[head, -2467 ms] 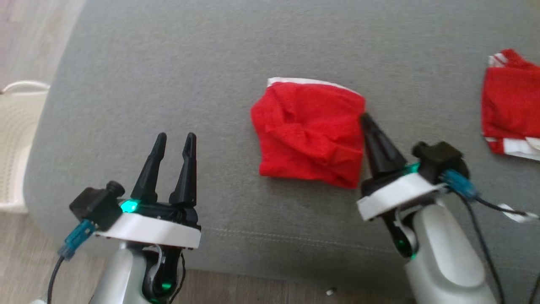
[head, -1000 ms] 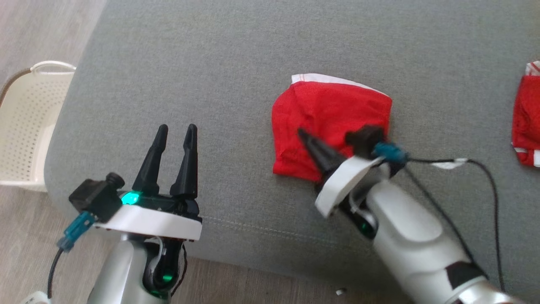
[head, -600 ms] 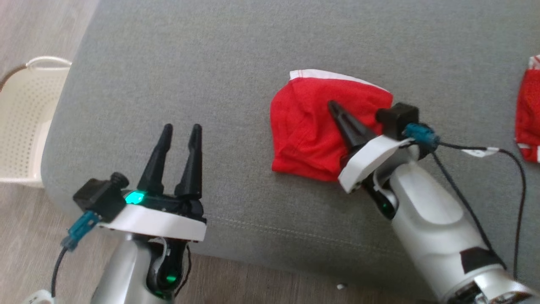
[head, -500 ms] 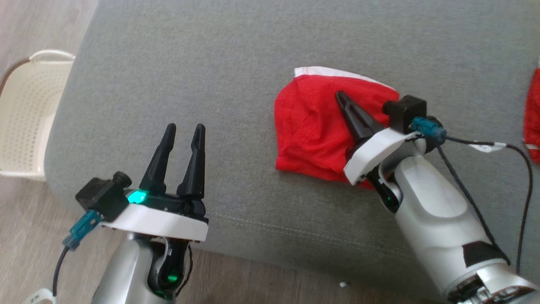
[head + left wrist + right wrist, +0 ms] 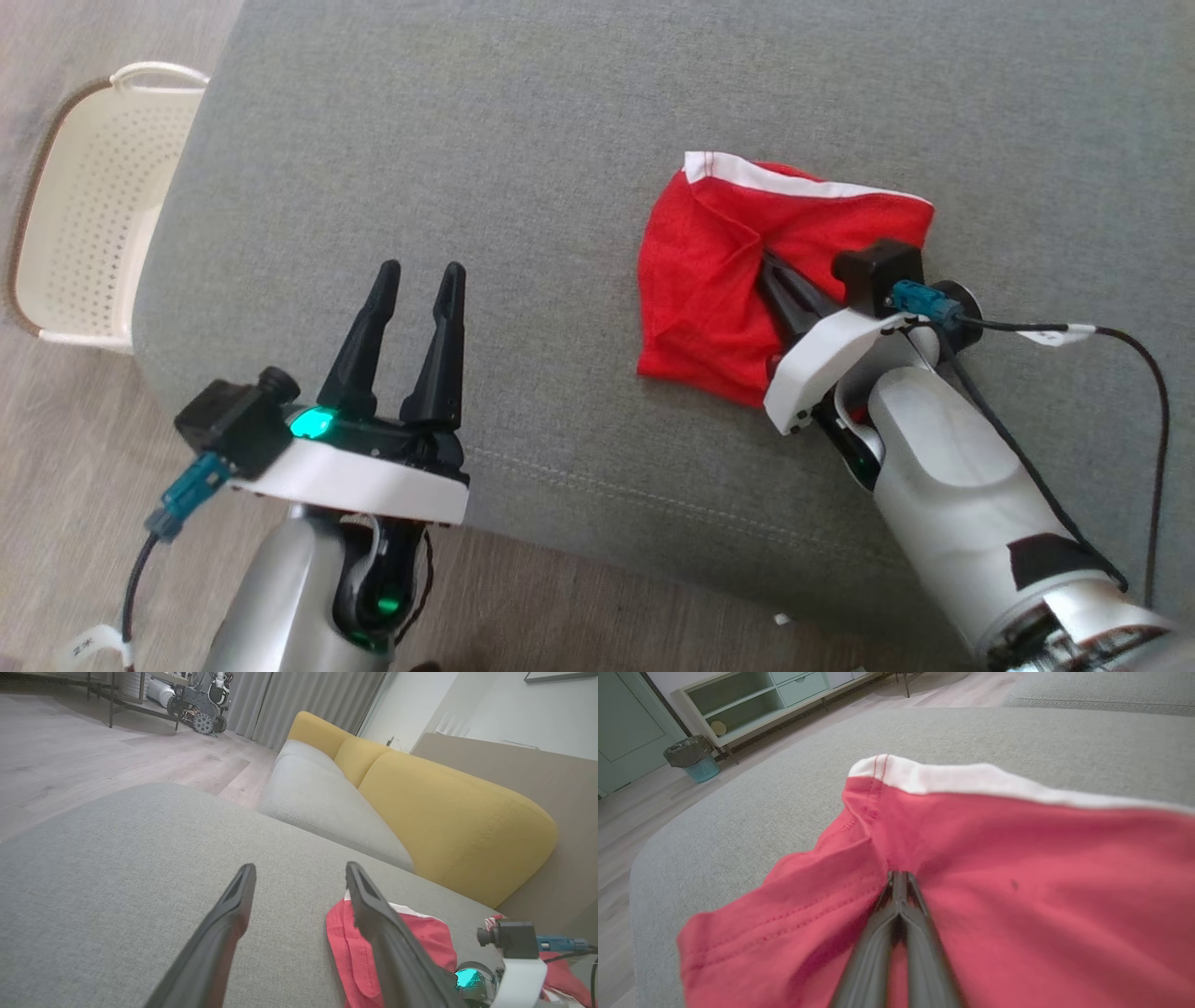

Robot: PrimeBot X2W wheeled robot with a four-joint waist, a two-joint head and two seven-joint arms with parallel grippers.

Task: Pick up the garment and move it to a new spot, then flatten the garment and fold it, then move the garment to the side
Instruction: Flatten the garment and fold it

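A broad grey sofa seat carries the work, with a white basket on the floor off its left end. The right pincer is closed, its tips pressing on a pucker near the middle of the red garment, which lies folded on the seat with its white band along the far side. A mid-cloth press like this will probably flatten it rather than lift it, so the cloth should stay on the seat when the pincer rises. The left pincer hovers open over the seat's near edge, well apart from the cloth, free to take a corner for flattening.
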